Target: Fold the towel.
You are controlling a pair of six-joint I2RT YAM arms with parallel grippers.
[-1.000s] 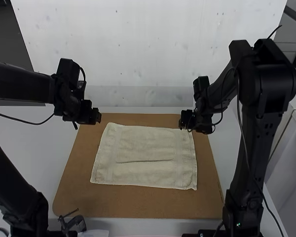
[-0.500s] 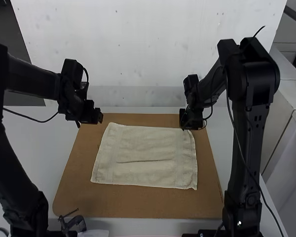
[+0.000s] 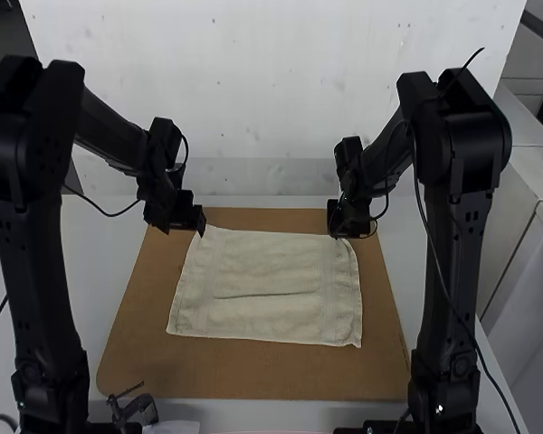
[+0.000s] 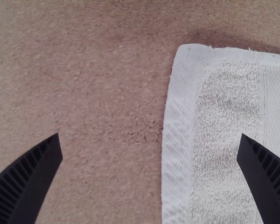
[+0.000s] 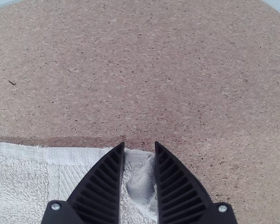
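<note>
Pincer of left arm [image 3: 197,226] — nearer towel [image 3: 262,271] now — by far left corner

Both wrist views' edges cut off part of the towel [image 4: 219,116].

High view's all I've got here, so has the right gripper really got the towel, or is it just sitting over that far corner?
Observer: It has it. In the right wrist view, the towel's corner is bunched up between the right gripper's fingers.
Operator: And the left gripper, has that closed?
Observer: No. In the left wrist view the left gripper's fingers stand wide apart.
Operator: Is the cloth between them?
Observer: Partly. The towel's side edge lies flat in the gap; one finger overlaps the cloth in view, the other the brown board.
</note>
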